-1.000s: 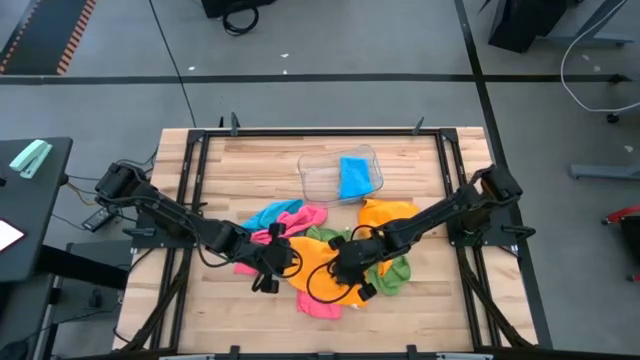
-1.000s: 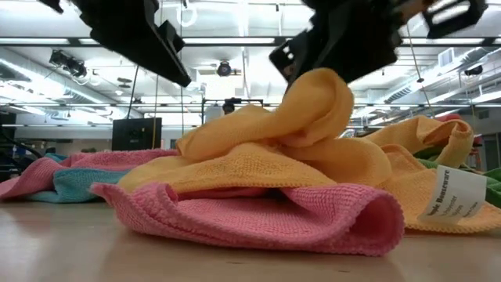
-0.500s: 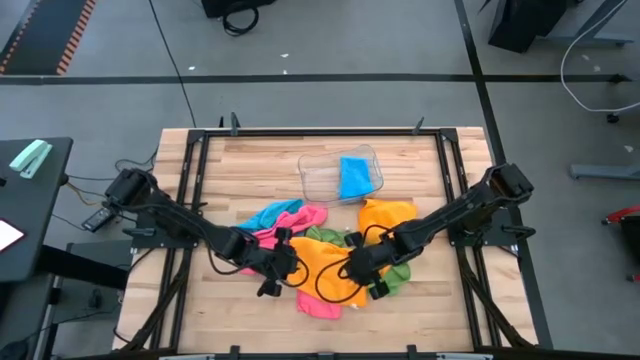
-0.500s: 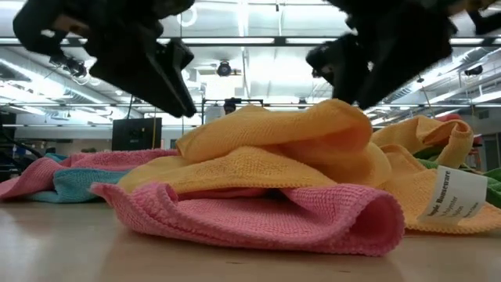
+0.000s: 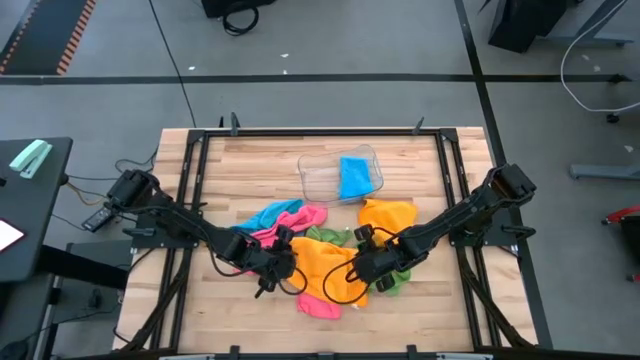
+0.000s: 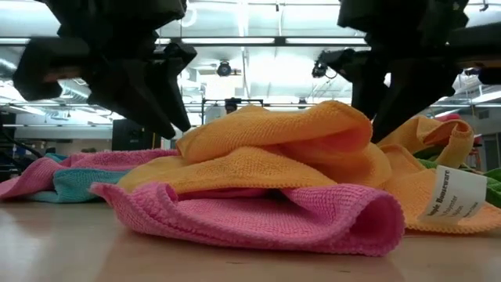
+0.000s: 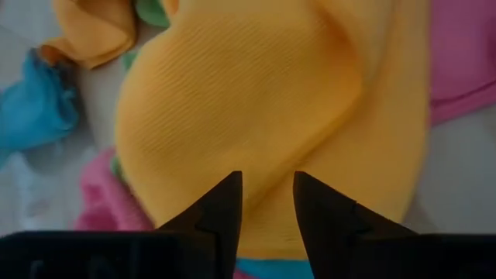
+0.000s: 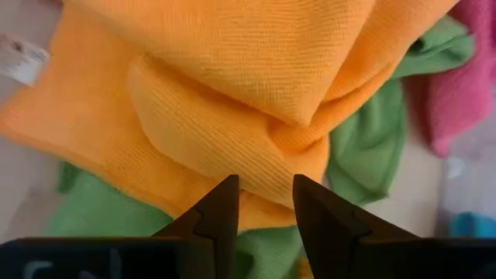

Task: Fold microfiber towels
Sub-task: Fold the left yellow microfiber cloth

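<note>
Near the bench's front edge, the microfiber towels (image 5: 325, 265) lie in a heap, one orange towel (image 5: 325, 272) uppermost. We hover the left claw (image 5: 275, 275) and right claw (image 5: 372, 272) at its two sides, each with fingers parted and nothing between them. We judge it best to pinch two adjacent corners of the orange cloth alone, then lift and spread it. Bare wooden bench (image 5: 240, 170) lies beyond, with a clear tray (image 5: 318, 178); ceiling lights run behind.
</note>
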Controlling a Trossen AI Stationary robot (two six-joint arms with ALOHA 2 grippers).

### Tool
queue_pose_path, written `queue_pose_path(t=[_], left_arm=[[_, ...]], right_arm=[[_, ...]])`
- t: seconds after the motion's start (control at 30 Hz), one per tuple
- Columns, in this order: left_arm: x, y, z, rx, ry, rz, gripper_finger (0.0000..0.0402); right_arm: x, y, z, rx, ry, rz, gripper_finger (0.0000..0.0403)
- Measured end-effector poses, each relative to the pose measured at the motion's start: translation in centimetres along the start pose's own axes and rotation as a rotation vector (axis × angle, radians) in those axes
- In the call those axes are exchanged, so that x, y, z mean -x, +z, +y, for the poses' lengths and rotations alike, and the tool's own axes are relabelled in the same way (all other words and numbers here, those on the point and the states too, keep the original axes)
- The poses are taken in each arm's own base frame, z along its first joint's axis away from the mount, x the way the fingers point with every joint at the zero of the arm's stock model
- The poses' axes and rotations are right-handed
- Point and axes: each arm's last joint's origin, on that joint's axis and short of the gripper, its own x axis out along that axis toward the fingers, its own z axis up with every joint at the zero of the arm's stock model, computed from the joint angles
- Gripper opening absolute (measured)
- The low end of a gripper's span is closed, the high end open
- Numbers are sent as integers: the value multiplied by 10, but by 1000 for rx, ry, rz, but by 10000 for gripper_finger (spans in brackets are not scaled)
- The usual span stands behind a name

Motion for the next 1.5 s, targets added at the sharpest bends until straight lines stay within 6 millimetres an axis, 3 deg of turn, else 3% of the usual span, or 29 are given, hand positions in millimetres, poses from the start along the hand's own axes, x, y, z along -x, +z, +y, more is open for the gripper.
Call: queue_pose_path(t=[0.37, 0.6, 0.87, 1.03, 1.2, 1.33, 1.5], left_arm=[[2, 1, -8, -279, 37, 6, 191], [-9, -2, -10, -365, 59, 40, 194], [-14, -5, -9, -394, 147, 99, 153], [-17, -5, -9, -371, 163, 104, 101], [-19, -7, -3, -279, 197, 116, 18], [-16, -8, 3, -217, 218, 128, 11], [4, -8, 24, -90, 247, 108, 7]], right_arm=[[-8, -6, 13, 142, -35, -49, 127], [-15, -9, 9, 130, -91, -79, 103], [-17, -8, 3, 71, -92, -88, 11], [-18, -8, 0, 34, -96, -86, 5], [-8, -6, -3, -11, -95, -103, 4], [5, -3, -8, -50, -94, -119, 3], [22, -10, -13, -87, -67, -90, 3]])
